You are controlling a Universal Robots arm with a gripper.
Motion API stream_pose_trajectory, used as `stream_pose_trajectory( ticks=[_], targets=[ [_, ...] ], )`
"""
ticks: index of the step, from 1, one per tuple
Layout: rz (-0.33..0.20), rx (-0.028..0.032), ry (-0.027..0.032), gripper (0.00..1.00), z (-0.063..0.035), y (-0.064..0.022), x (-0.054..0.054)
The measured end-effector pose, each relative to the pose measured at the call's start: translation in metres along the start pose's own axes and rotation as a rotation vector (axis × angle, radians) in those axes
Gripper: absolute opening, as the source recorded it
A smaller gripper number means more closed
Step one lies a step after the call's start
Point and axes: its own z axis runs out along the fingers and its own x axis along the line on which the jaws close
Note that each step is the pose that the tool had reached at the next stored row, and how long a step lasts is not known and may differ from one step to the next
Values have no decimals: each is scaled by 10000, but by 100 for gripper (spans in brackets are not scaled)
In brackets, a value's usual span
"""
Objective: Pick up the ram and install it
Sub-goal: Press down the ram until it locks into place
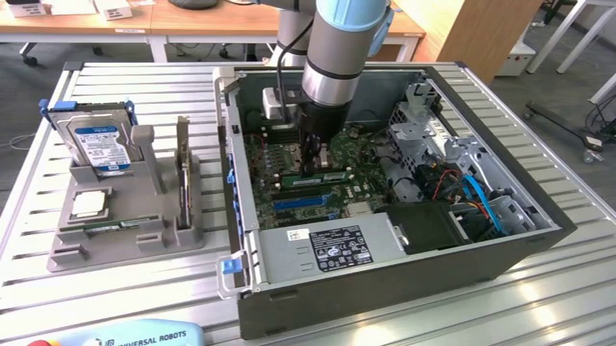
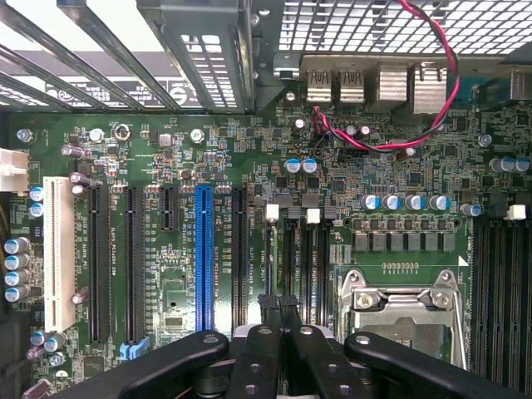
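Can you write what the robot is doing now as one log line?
arm: inside the case | fingers: shut, over slots on the board | ram: can't tell if held

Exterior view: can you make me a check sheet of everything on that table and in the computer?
Surface: slatted metal table with open computer case and grey holder.
Job's things: green ram stick in a motherboard slot, another lying in the holder.
Clutter: hard drive, upright card, square chip, all in the holder.
Pincer: shut, low over the motherboard slots; nothing seen held.
Cables: blue cables inside the case.
Surroundings: wooden desks behind.
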Motion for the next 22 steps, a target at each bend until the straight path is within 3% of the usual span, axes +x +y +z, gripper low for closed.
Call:
stream_pose_trajectory(
  ticks=[22],
  targets=[
    [0, -1, -1, 10, 13, -1, 0]
  ],
)
